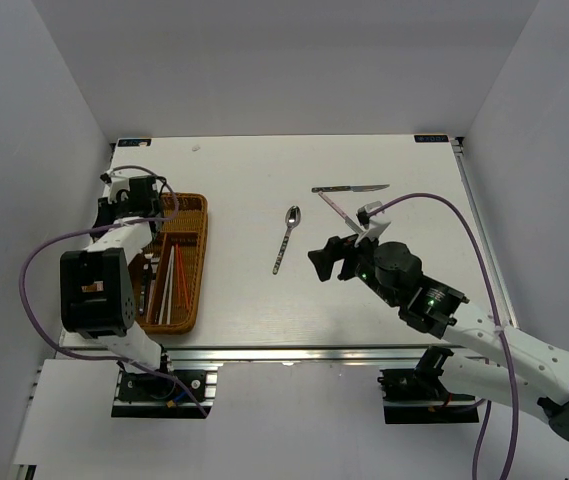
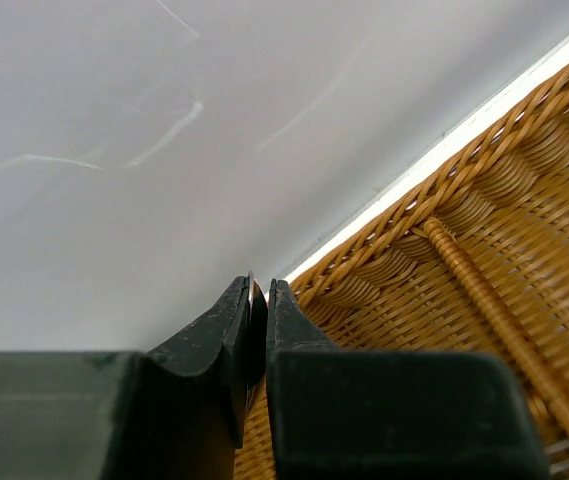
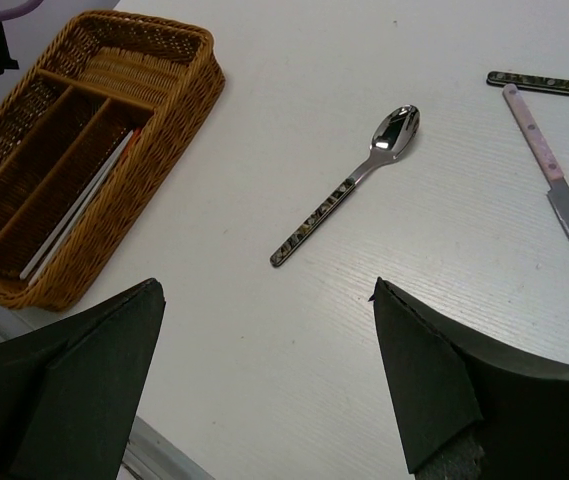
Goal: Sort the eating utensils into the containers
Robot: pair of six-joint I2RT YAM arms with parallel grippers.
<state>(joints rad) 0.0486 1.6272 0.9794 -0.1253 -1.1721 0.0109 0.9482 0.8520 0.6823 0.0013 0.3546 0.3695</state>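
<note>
Silver dark-handled spoon (image 1: 286,240) on white worktop (image 1: 244,170), just left of right claw (image 1: 329,262) (released, wide); long axis near–far, bowl far. Left claw (image 2: 260,292) clenched over brown woven wicker tray (image 1: 203,260), farther off.

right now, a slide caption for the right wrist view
Open right gripper facing a dark-handled silver spoon, brown wicker tray at left.
</note>
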